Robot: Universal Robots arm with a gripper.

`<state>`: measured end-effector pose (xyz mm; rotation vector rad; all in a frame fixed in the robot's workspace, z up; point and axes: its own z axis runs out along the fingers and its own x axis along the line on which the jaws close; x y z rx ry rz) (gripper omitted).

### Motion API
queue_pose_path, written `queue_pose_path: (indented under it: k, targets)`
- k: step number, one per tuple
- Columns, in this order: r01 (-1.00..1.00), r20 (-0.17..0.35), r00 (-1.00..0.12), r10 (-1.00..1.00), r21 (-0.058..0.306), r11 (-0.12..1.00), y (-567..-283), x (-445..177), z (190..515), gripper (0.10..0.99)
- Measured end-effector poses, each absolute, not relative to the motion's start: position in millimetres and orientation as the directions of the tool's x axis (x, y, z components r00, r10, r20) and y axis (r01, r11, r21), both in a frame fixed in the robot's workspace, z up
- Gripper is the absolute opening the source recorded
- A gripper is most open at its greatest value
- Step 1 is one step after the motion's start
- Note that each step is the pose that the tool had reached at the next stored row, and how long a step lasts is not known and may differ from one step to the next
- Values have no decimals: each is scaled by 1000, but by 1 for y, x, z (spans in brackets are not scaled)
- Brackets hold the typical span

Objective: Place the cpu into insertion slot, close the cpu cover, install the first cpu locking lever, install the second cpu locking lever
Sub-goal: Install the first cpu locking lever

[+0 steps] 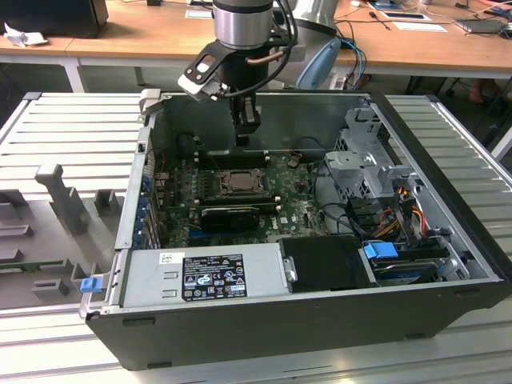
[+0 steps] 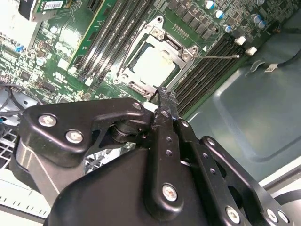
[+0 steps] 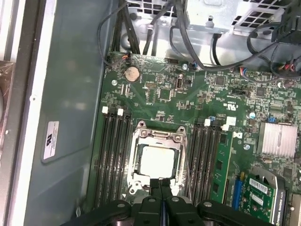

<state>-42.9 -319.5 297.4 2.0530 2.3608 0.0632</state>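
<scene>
Slatted metal bench (image 1: 64, 120) beneath open computer case (image 1: 240, 332); fingers (image 3: 155, 193) tight together, one edge of cpu cover (image 3: 138, 141) behind them.

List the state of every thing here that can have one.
cpu, seated in the insertion slot
cpu cover, down over the cpu
locking lever, swung out, unlatched
gripper, shut, holding nothing
computer case, open, side panel off
</scene>
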Motion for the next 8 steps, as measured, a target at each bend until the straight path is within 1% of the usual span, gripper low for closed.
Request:
queue_pose_path:
  k: [8]
  targets:
    - [974,17,-222,975,39,222,-320,-43,297,106]
